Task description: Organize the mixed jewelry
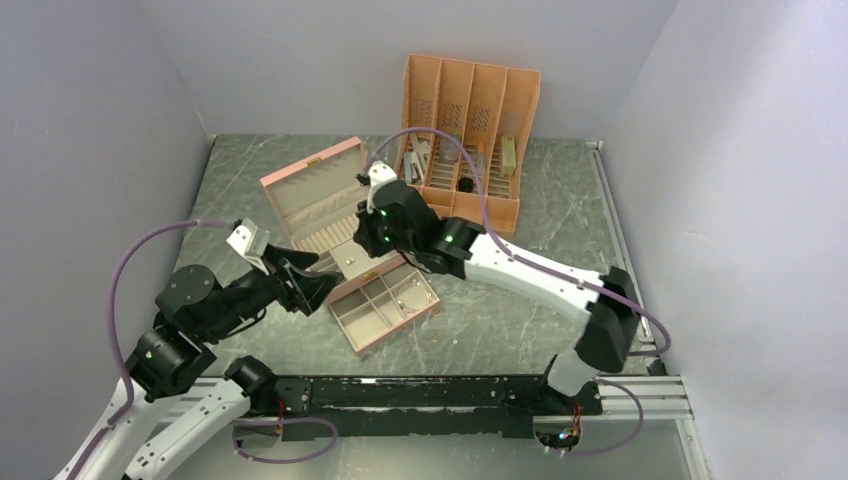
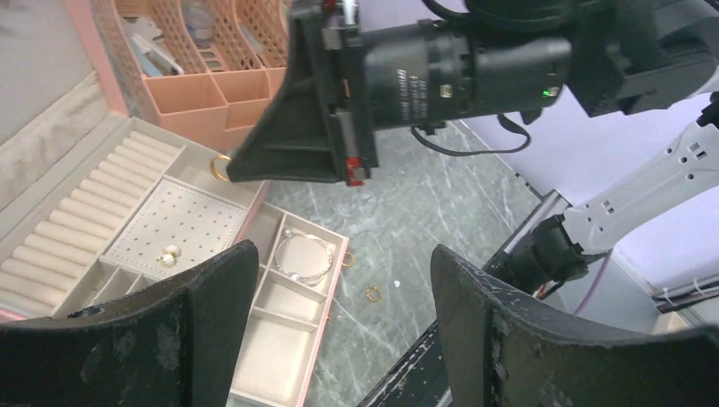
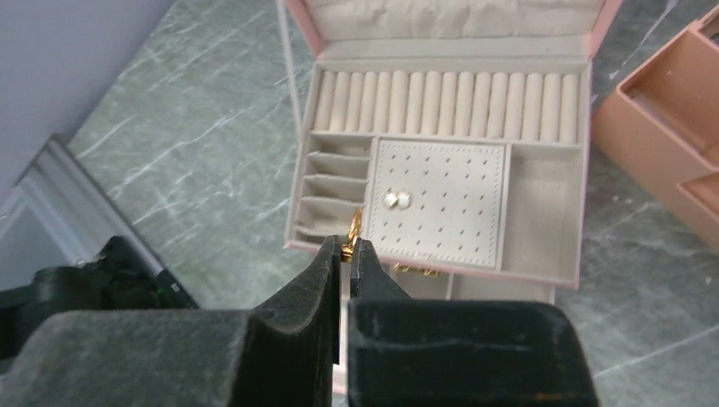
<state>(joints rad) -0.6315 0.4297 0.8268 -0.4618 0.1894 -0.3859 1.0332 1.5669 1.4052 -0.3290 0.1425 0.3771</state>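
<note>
A pink jewelry box (image 1: 318,200) lies open mid-table, its drawer (image 1: 385,305) pulled out toward me. My right gripper (image 3: 347,246) is shut on a small gold ring (image 3: 353,231), held high above the box. The left wrist view shows that ring (image 2: 220,167) at the right gripper's tip. Two pearl studs (image 3: 396,199) sit on the perforated pad. A silver bracelet (image 2: 303,254) lies in the drawer. Two loose gold rings (image 2: 372,293) (image 2: 348,259) rest on the table by the drawer. My left gripper (image 2: 343,254) hovers open above the drawer, holding nothing.
An orange slotted organizer (image 1: 470,120) with grey and black oddments stands at the back, just behind the box. Grey walls close in on the left, back and right. A black rail (image 1: 440,392) runs along the near table edge.
</note>
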